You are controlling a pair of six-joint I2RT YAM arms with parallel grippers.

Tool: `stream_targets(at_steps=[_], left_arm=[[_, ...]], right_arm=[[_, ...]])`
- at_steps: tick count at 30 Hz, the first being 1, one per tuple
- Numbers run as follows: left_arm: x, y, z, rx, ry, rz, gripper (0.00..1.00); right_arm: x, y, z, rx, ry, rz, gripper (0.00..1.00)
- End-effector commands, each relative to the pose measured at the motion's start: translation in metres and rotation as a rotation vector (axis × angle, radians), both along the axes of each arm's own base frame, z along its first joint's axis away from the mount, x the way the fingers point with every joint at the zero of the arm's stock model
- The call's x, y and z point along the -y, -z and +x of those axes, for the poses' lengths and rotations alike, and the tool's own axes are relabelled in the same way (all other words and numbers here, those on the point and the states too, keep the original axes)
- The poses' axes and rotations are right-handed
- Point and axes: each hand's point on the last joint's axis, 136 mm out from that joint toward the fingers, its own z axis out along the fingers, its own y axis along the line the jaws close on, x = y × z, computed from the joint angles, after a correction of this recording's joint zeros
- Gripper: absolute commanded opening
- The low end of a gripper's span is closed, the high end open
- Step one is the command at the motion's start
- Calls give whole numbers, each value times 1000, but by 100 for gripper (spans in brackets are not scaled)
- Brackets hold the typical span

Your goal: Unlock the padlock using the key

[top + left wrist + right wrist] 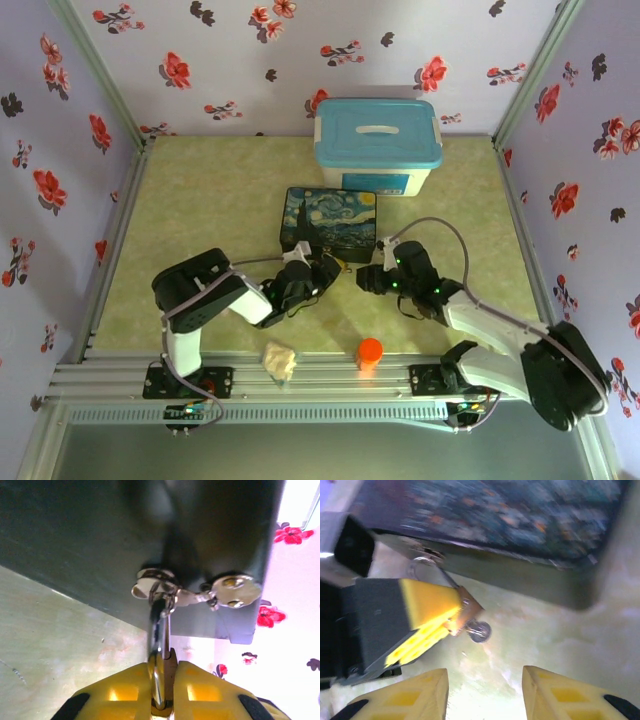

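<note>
gripping the padlock (pixel 466 607): left gripper (pixel 163 672), yellow fingers pressed together on the brass body, silver shackle running out from between them. shackle is looped through a metal hasp (pixel 154 580) on the front wall of the box (pixel 330 215), so the padlock sits just off that wall, above the table (pixel 200 200). key (pixel 480 631): small round grey head touching the padlock's outer end, the end away from the box; blurred, cannot tell how deep it sits. right gripper (pixel 485 672): fingers spread wide, nothing between them, near the key but apart from it. top view: the two grippers face each other at the box's near edge. orange cylinder (pixel 370 352) stands at the table's near edge, well apart. blue-lidded bin (pixel 378 140) sits behind the box.
</note>
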Motion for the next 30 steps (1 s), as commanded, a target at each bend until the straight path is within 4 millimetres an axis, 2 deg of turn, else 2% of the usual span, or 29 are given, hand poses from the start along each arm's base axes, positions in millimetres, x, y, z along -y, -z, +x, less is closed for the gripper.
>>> stream_targets(at_steps=[1, 3, 5, 10, 13, 18, 24, 30], left_arm=[[-5, -7, -3, 32, 31, 58, 0], [-7, -12, -2, 38, 30, 48, 0], [-6, -21, -1, 53, 32, 37, 0], [4, -32, -4, 64, 79, 13, 0], [3, -30, -3, 52, 80, -5, 0], [8, -40, -4, 57, 104, -35, 0], [9, -43, -7, 52, 116, -53, 0], [12, -41, -9, 38, 135, -56, 0]], right_arm=[[-5, -12, -3, 305, -153, -84, 41], [-4, -13, 0, 376, -147, -113, 41], [-5, -9, 2, 413, -165, -213, 40], [-26, 5, -2, 491, -279, -371, 39], [-33, 15, 2, 452, -301, -398, 38], [-34, 32, 10, 412, -295, -459, 34], [-46, 34, 19, 449, -298, -480, 33], [-57, 32, 24, 468, -306, -458, 17]])
